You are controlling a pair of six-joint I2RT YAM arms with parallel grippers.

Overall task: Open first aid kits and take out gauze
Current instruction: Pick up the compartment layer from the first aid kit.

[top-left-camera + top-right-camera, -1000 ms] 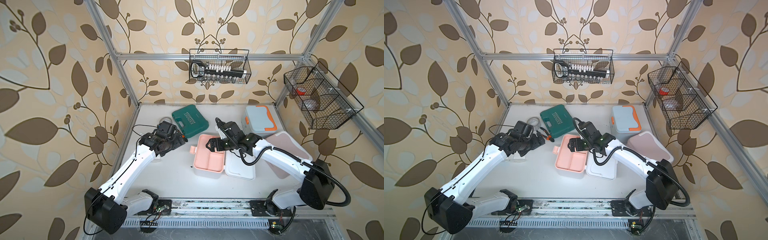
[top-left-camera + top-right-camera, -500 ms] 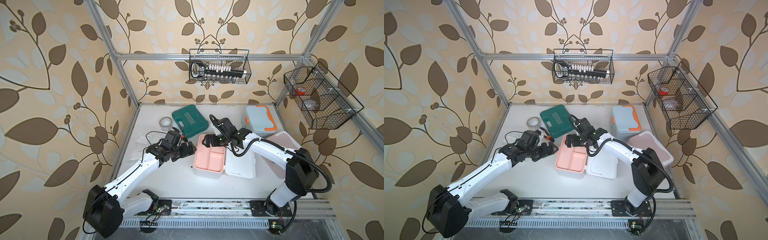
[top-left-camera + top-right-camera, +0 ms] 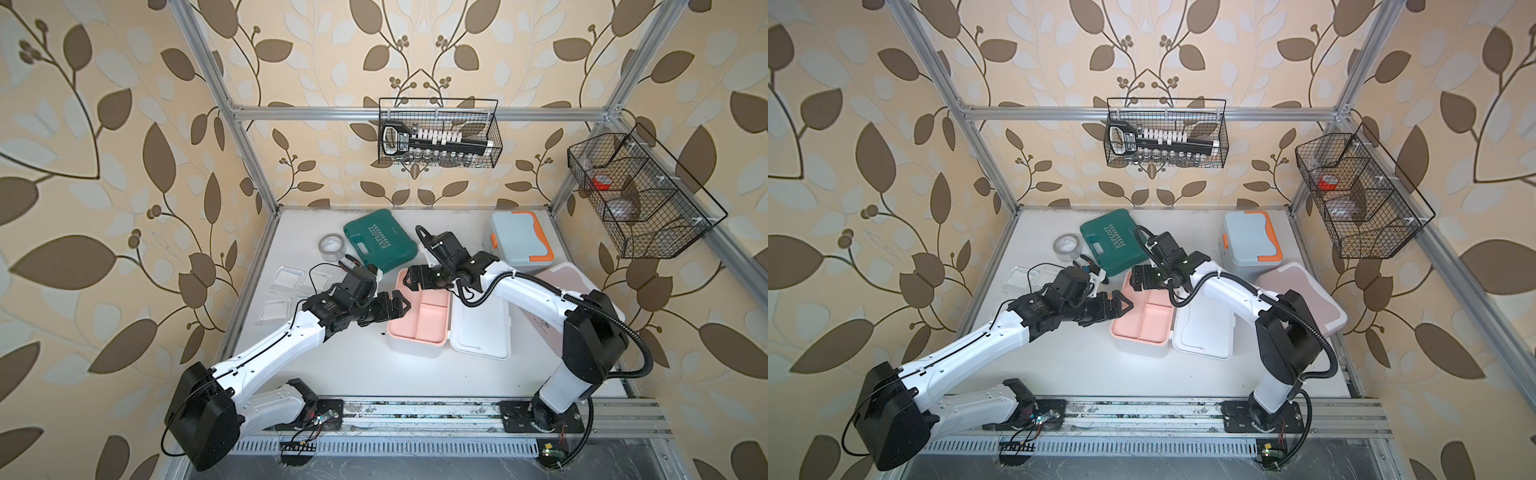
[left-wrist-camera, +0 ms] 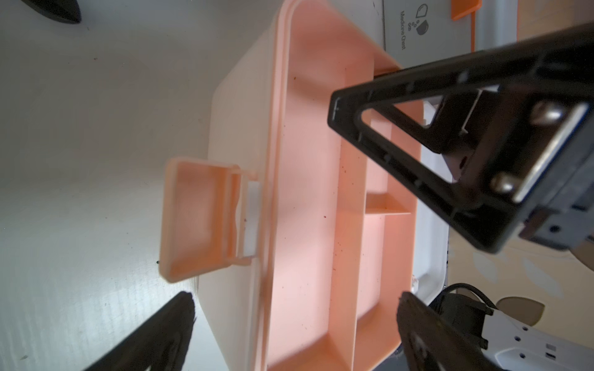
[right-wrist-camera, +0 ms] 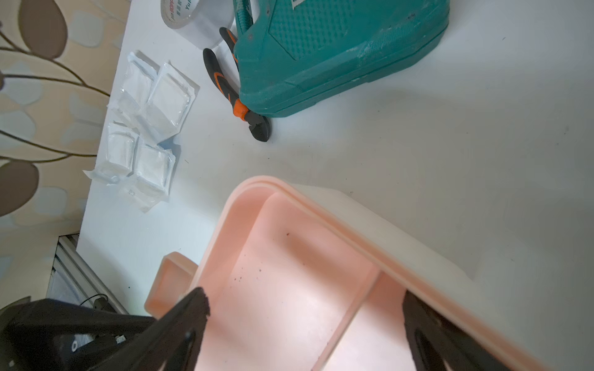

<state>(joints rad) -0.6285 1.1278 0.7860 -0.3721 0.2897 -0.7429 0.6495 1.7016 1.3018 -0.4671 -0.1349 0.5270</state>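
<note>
Leafy tan wallpaper all round, and a white surface (image 3: 332,365) in the middle with both arms leaning in over it. Dead centre sits the white rounded plastic first aid kit with peach trim (image 3: 417,328), its lid flopped wide open beside it and its peach latch (image 4: 199,218) sticking out off the side.

Left end effector (image 3: 400,307) is right at the left-hand rim of that kit, fingers spread wide and gripping nothing. Right end effector (image 3: 419,279) hovers over the kit's far end. It's spread too, with just the peach tray showing between its fingers in the right wrist view.

The gauze, small clear square plastic packets with white pads (image 5: 167,102), lies in a loose cluster on the surface near the left edge, well apart from the kit. Light blue plastic kit with orange trim (image 3: 517,237) stands shut at the back right. The dusty pink kit (image 3: 1304,276) is shut too, partly behind the right arm. Dark green flat case (image 3: 380,245), grey tape roll (image 3: 332,248) and black-and-orange pliers (image 5: 231,93) sit at the back.
</note>
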